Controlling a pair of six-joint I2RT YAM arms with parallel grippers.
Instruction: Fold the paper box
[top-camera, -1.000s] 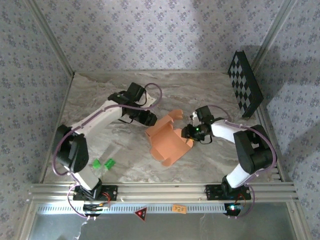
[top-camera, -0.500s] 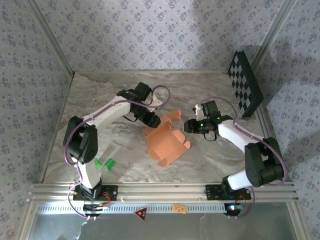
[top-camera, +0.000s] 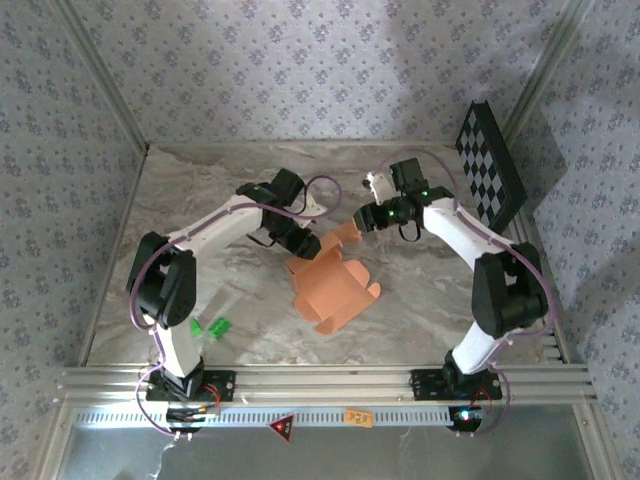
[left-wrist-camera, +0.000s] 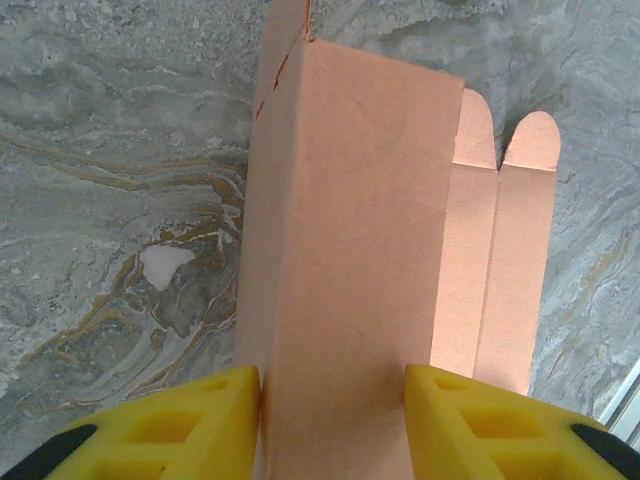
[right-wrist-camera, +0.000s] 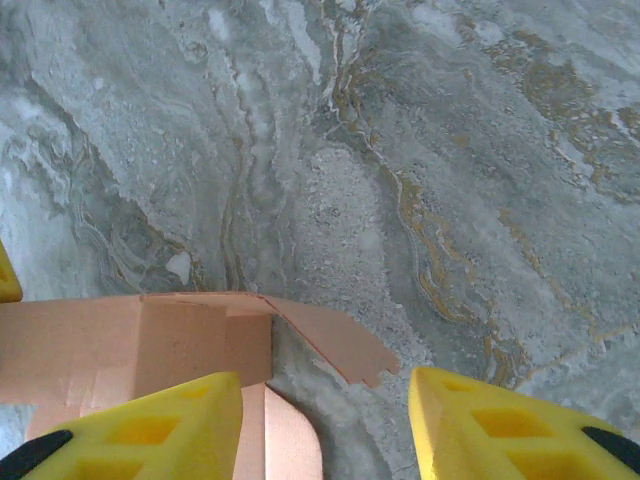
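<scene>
The salmon-orange paper box (top-camera: 335, 288) lies partly folded in the middle of the marble table, flaps sticking out at its far and near ends. My left gripper (top-camera: 303, 243) holds its far-left end. In the left wrist view a raised panel of the paper box (left-wrist-camera: 350, 200) stands between the yellow pads (left-wrist-camera: 170, 430), touching both, so my left gripper (left-wrist-camera: 333, 420) is shut on it. My right gripper (top-camera: 360, 219) hovers just behind the box's far flap (top-camera: 345, 232). In the right wrist view my right gripper (right-wrist-camera: 325, 430) is open, with a box flap (right-wrist-camera: 340, 340) below and between the fingers, untouched.
Small green pieces (top-camera: 208, 327) lie near the left arm's base. A black-and-white checkerboard panel (top-camera: 490, 168) leans on the right wall. Patterned walls close in three sides, and an aluminium rail (top-camera: 320, 380) runs along the near edge.
The right gripper has let go of the box's right side, opened wider and swung up and back to the far flap. The left gripper stays on the box, which shifted slightly.
</scene>
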